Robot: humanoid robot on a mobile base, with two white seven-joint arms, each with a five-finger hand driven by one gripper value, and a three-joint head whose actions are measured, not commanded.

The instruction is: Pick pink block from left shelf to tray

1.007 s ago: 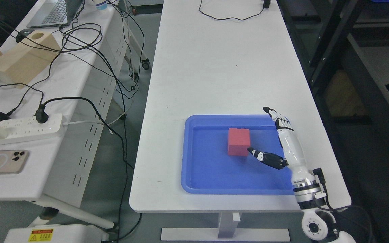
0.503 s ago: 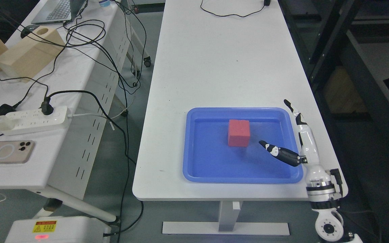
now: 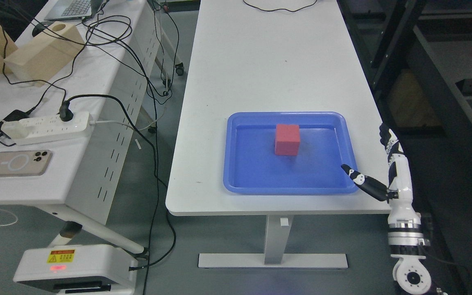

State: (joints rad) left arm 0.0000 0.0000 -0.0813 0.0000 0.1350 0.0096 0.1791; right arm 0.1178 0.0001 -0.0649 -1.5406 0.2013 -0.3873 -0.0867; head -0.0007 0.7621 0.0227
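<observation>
- Since the block already sits in the tray, the thing that matters most is which way the block lies from the right hand (image 3: 377,164): it is up and to the left of the hand, well apart from it.
- Nearest to the camera is the right arm, which comes in at the lower right, past the front right corner of the white worktop (image 3: 268,73).
- The right hand is off the tray's right side. Its fingers (image 3: 388,137) are straight and point away up the picture, and its dark thumb (image 3: 361,182) sticks out to the left over the tray's front right corner. The hand is spread wide and holds nothing.
- I cannot tell if the thumb tip touches the tray rim or just hangs above it.
- Next comes the blue tray (image 3: 236,186), lying flat near the front edge of the worktop.
- The pink block (image 3: 287,139) rests inside the tray, a bit behind the middle. It looks more red than pink here. It is a cube, so it has no long side to line up with.
- Nothing is touching the block, and it sits flat on the tray floor.
- The left hand does not show at all, so the right hand is the only one near.
- My guess is the job is about done, and the arm just needs to pull clear to the right.
- Farther back the worktop is bare white, with a black cable (image 3: 279,7) at the far end.
</observation>
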